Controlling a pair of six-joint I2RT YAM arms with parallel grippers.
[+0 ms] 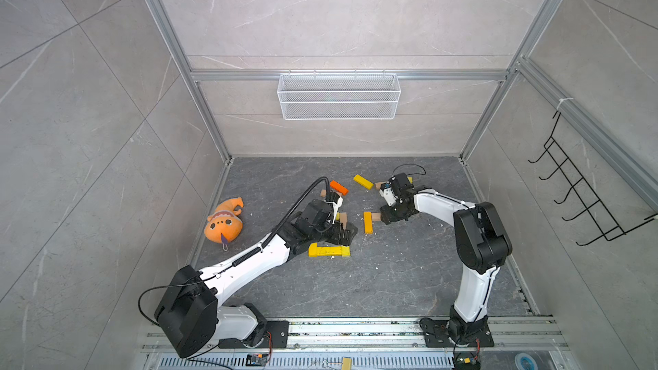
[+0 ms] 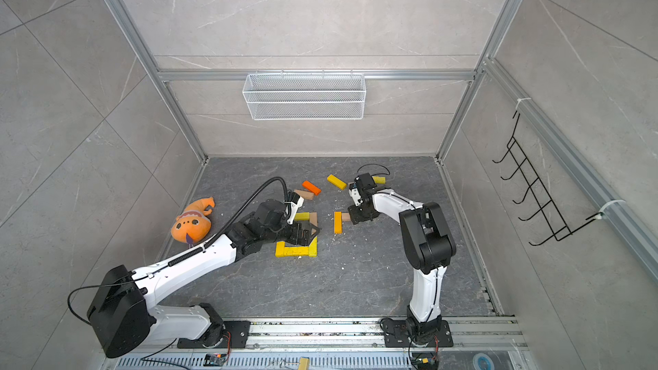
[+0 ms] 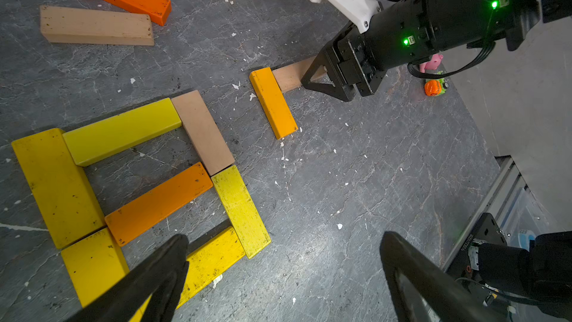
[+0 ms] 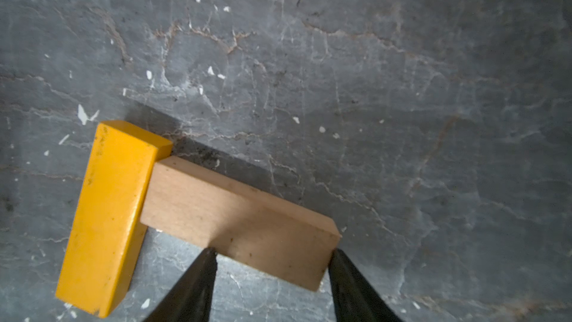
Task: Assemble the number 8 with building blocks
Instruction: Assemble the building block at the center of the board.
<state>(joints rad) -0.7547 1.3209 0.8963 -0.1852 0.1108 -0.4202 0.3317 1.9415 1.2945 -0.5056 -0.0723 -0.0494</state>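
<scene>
Several building blocks lie as joined rectangles (image 3: 158,202) on the dark slab, partly hidden under my left arm in both top views. My left gripper (image 3: 283,236) hovers open over that figure's corner (image 1: 347,234), holding nothing. To the right, a tan block (image 4: 241,218) lies flat with one end against the side of an orange-yellow block (image 4: 108,212). My right gripper (image 4: 273,250) is part open at the tan block's free end, one fingertip (image 4: 210,250) by its long near side (image 1: 382,217), the other by its end corner. Loose orange (image 1: 338,187), tan (image 2: 304,194) and yellow (image 1: 363,181) blocks lie behind.
An orange plush toy (image 1: 224,222) lies at the slab's left edge. A white wire basket (image 1: 338,96) hangs on the back wall and a black hook rack (image 1: 587,190) on the right wall. Aluminium posts frame the slab, and a rail (image 1: 356,332) runs along the front.
</scene>
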